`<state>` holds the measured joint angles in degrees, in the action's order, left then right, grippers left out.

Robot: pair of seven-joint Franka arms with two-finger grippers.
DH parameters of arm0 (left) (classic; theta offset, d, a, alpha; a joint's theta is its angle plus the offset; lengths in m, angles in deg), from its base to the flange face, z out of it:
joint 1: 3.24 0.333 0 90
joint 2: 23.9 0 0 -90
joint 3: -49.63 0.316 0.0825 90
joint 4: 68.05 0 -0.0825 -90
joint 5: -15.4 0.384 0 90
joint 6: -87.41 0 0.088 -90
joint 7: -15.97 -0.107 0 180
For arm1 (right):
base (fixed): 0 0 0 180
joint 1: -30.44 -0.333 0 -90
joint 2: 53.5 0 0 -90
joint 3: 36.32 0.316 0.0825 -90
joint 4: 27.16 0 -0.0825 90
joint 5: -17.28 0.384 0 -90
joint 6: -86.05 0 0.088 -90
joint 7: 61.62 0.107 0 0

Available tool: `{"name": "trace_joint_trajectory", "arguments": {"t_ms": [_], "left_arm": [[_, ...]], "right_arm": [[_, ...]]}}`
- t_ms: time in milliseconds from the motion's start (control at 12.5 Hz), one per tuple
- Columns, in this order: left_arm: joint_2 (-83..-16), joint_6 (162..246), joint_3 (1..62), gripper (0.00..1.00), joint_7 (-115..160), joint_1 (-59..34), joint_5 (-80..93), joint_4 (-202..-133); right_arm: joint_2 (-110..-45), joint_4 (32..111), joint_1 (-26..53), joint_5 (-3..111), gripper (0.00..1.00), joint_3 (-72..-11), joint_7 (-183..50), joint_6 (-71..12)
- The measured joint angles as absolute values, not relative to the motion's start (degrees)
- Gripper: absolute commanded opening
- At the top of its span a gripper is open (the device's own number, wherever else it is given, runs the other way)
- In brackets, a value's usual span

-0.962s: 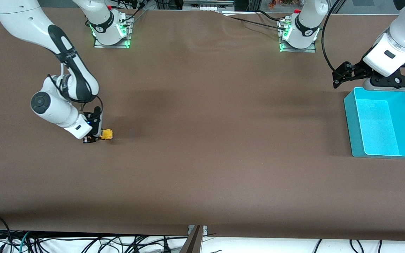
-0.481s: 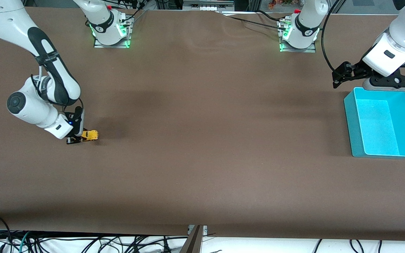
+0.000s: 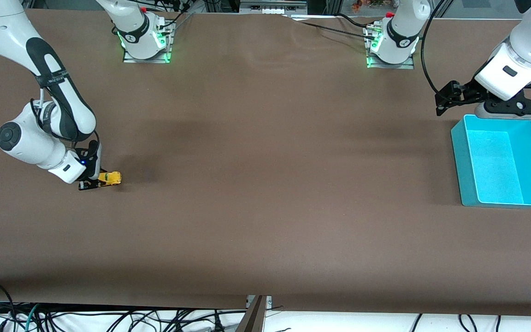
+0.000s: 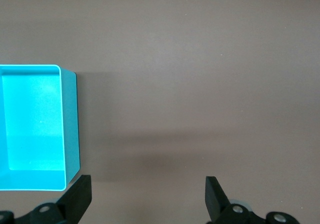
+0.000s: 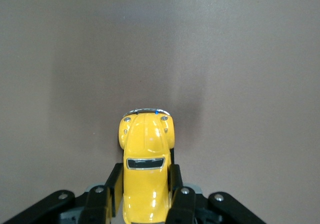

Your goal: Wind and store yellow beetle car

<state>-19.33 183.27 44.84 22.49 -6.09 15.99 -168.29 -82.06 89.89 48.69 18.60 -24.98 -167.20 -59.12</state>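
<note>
The yellow beetle car [image 3: 110, 178] is on the brown table near the right arm's end, held at its sides by my right gripper [image 3: 94, 182], which is shut on it. In the right wrist view the yellow beetle car [image 5: 145, 169] sits between the black fingers [image 5: 176, 188], its rounded nose pointing away from the wrist, wheels down on the table. My left gripper [image 3: 509, 113] is open and empty, hanging high above the table beside the edge of the turquoise bin [image 3: 459, 152] that is farthest from the front camera. In the left wrist view the left gripper [image 4: 148, 196] shows wide-apart fingertips.
The turquoise bin [image 4: 70, 129] is open-topped and empty, at the left arm's end of the table. Both arm bases [image 3: 144, 34] stand along the table edge farthest from the front camera. Cables hang below the table edge nearest that camera.
My right gripper has dragged the yellow car along the table toward the right arm's end, away from the middle. The left arm has not moved.
</note>
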Motion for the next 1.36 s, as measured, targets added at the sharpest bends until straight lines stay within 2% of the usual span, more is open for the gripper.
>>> {"name": "trace_joint_trajectory", "arguments": {"t_ms": [80,160,401,641,882,1202,1362], "left_arm": [[-19.33,183.27,44.83,1.00,22.49,-6.15,15.99,-168.29],[-19.33,183.27,44.83,1.00,22.49,-6.19,15.99,-168.29],[-19.33,183.27,44.83,1.00,22.49,-6.24,15.99,-168.29],[-19.33,183.27,44.83,1.00,22.49,-6.24,15.99,-168.29],[-19.33,183.27,44.80,1.00,22.49,-6.26,15.99,-168.29],[-19.33,183.27,44.29,1.00,22.49,-6.28,15.99,-168.29],[-19.33,183.27,44.28,1.00,22.49,-6.28,15.99,-168.29]], "right_arm": [[-82.45,88.95,48.77,18.60,0.89,-24.75,-166.48,-57.76],[-83.26,88.00,48.87,18.60,1.00,-24.26,-165.56,-56.61],[-86.74,84.76,48.82,18.59,1.00,-21.91,-162.15,-54.16],[-86.06,81.13,48.78,18.59,1.00,-20.20,-158.81,-48.91],[-81.28,78.62,48.78,18.59,1.00,-19.29,-153.84,-42.14],[-71.24,76.06,48.81,18.59,1.00,-19.14,-146.60,-30.71],[-68.56,75.99,48.86,18.59,1.00,-19.16,-145.83,-27.72]]}}
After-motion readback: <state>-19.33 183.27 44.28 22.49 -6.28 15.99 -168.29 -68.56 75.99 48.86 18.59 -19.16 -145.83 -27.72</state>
